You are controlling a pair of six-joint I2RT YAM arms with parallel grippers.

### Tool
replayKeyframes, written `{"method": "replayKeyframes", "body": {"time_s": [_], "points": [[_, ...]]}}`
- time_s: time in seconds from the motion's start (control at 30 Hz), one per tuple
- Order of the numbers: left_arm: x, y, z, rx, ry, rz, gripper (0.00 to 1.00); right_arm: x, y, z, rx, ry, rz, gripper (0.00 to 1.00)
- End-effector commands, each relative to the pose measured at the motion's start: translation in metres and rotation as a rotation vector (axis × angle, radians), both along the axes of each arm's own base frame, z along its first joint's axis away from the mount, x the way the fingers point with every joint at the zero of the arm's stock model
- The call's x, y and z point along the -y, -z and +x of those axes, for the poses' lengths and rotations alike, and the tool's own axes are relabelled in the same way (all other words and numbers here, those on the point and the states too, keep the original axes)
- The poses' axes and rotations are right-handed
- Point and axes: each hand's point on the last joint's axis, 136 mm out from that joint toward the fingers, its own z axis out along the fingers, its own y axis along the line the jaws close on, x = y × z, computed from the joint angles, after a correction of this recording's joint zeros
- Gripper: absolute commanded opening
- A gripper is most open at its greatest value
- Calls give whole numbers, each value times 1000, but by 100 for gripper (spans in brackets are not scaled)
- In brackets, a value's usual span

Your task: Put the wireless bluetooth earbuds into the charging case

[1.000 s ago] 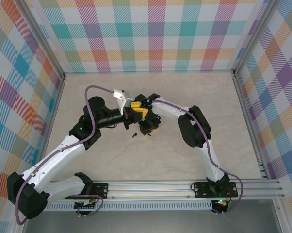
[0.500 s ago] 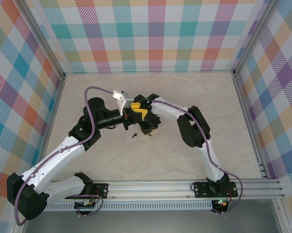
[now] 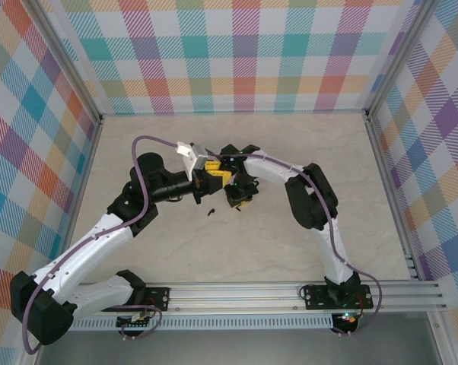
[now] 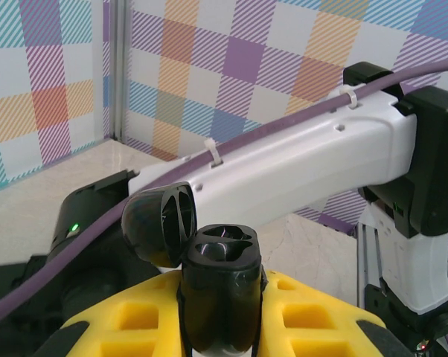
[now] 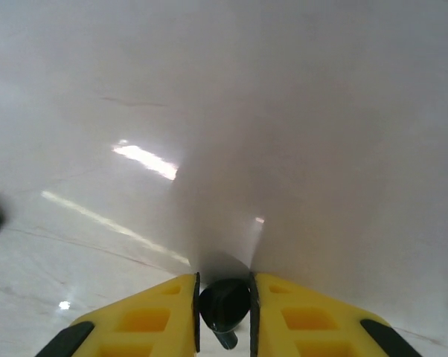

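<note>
My left gripper (image 4: pixel 222 316) is shut on the black charging case (image 4: pixel 222 286), held upright with its round lid (image 4: pixel 161 223) flipped open to the left and two empty wells showing. My right gripper (image 5: pixel 224 312) is shut on a black earbud (image 5: pixel 224 303), stem pointing down, just above the pale table. From above, the left gripper (image 3: pixel 211 175) and the right gripper (image 3: pixel 242 200) sit close together mid-table. A second small black earbud (image 3: pixel 211 212) lies on the table just in front of them.
The right arm's white link (image 4: pixel 283 160) crosses close behind the case in the left wrist view. Plaid walls (image 3: pixel 236 53) enclose the marble table (image 3: pixel 176 251) on three sides. The metal rail (image 3: pixel 290 293) runs along the near edge.
My right gripper has closed on the black earbud and its wrist has shifted slightly right. The left gripper keeps holding the open case in place.
</note>
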Motion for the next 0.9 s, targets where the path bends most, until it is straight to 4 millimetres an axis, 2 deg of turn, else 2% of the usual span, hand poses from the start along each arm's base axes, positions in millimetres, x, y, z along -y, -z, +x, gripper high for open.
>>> {"method": "replayKeyframes", "body": {"time_s": [0.0, 0.23, 0.5, 0.87], "points": [[0, -3, -4, 16, -2, -5, 11, 16, -9, 13, -6, 131, 69, 24], [2, 2, 0, -2, -2, 2, 11, 38, -16, 26, -14, 285, 196, 24], [5, 18, 12, -61, -35, 15, 11, 58, -28, 38, 9, 427, 342, 24], [4, 53, 40, -166, -156, 35, 10, 76, -47, 44, 60, 541, 521, 24]]}}
